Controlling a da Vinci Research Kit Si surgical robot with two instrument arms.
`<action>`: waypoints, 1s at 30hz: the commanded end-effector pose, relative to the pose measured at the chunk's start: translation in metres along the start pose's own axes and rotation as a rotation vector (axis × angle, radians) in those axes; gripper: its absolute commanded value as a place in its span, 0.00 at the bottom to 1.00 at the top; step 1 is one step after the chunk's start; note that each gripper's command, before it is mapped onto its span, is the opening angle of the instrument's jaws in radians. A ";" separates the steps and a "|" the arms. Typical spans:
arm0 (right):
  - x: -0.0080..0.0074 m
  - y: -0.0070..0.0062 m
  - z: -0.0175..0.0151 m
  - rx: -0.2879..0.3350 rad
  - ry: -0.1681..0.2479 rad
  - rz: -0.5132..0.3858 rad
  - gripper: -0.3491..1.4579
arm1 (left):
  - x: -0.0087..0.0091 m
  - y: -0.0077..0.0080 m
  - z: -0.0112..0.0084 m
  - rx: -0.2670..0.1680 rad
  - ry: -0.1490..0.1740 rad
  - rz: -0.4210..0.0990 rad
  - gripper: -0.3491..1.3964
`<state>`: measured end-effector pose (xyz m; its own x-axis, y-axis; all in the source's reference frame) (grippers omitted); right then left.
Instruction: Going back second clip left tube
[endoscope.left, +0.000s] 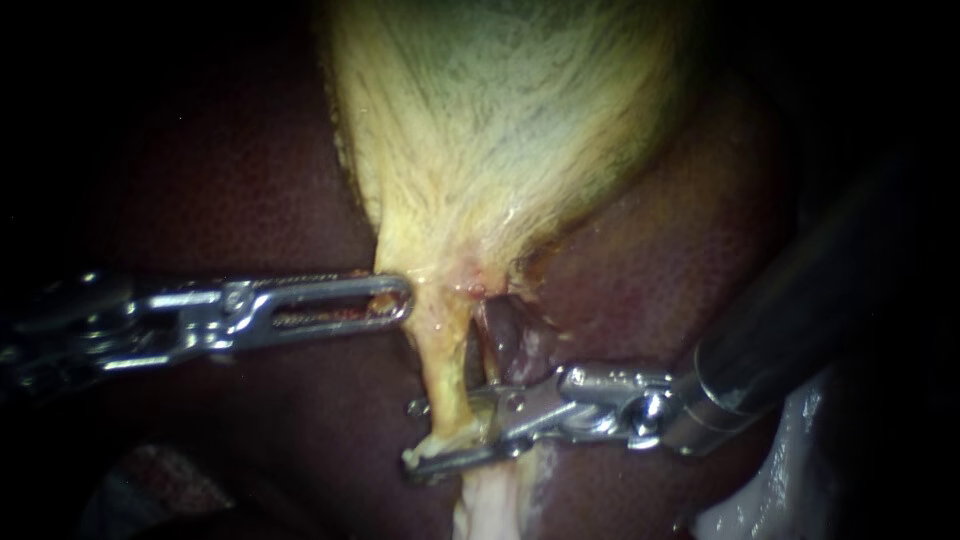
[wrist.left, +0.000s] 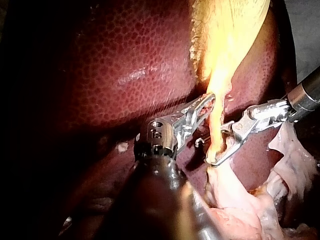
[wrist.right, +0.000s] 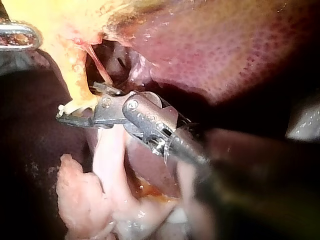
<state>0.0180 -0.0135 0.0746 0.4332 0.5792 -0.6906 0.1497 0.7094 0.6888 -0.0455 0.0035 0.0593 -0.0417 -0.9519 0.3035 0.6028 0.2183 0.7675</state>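
Note:
The pale yellow gallbladder (endoscope.left: 500, 110) narrows to a neck, from which the left tube (endoscope.left: 440, 370) runs down as a yellow strand. My right instrument (endoscope.left: 412, 436) reaches in from the right. Its jaws stand open, one on each side of this tube, with a gap between them; the same shows in the left wrist view (wrist.left: 216, 150) and the right wrist view (wrist.right: 67, 114). I cannot make out a clip on the tube. My left instrument (endoscope.left: 395, 300) comes from the left, its slotted jaws shut on the gallbladder's neck (wrist.left: 209, 102). A darker right tube (endoscope.left: 500, 340) lies beside the left one.
Dark red liver (endoscope.left: 650, 270) surrounds the gallbladder on both sides. Pale pink fatty tissue (wrist.right: 90, 200) hangs below the right instrument's jaws. A thin red strand (wrist.right: 100, 67) crosses the dark hollow behind the left tube.

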 end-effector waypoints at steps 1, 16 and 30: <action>0.0000 0.0002 0.0000 -0.002 0.000 -0.020 0.49 | 0.0000 0.0000 0.0000 0.000 0.000 0.000 0.00; -0.0001 0.0008 -0.0007 0.006 -0.014 -0.199 0.52 | 0.0000 0.0000 -0.0001 0.000 0.000 0.000 0.00; -0.0002 0.0003 0.0001 0.012 -0.016 -0.246 0.52 | 0.0000 -0.0001 0.0001 -0.001 0.000 0.000 0.00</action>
<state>0.0184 -0.0135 0.0748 0.3939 0.3823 -0.8359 0.2637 0.8242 0.5012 -0.0456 0.0035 0.0591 -0.0418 -0.9517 0.3041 0.6016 0.2190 0.7682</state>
